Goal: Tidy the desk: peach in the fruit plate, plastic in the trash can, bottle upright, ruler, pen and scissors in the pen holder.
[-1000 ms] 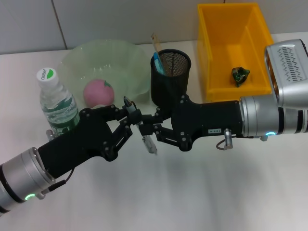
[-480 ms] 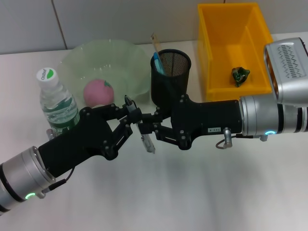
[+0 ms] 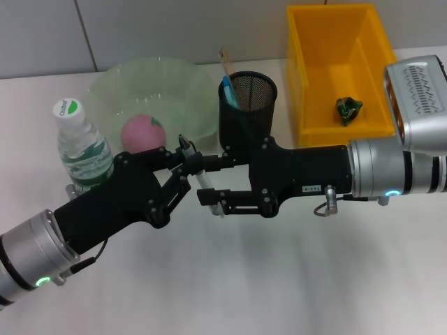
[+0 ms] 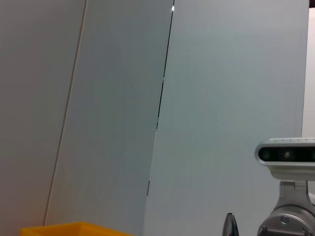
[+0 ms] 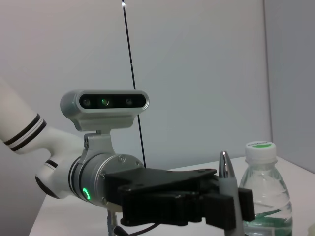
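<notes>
My left gripper point(image 3: 184, 174) is shut on a grey pen point(image 3: 205, 185), held tilted above the table in front of the black mesh pen holder point(image 3: 248, 105). My right gripper point(image 3: 211, 181) faces it, open, one finger on each side of the pen without touching. The right wrist view shows the pen point(image 5: 225, 191) upright in the left gripper, with the bottle point(image 5: 266, 196) behind. The peach point(image 3: 143, 132) lies in the green fruit plate point(image 3: 174, 80). The bottle point(image 3: 80, 150) stands upright. A ruler point(image 3: 226, 61) sticks out of the holder. Crumpled plastic point(image 3: 348, 108) lies in the yellow trash can point(image 3: 307, 84).
A blue handle point(image 3: 229, 92) shows inside the pen holder beside the ruler. The trash can stands at the back right and the fruit plate at the back left, with the holder between them. White tabletop point(image 3: 279, 279) stretches in front of both arms.
The right gripper's fingers were closed around the pen and have now spread apart. The left gripper has closed on the pen, which has stayed in about the same place.
</notes>
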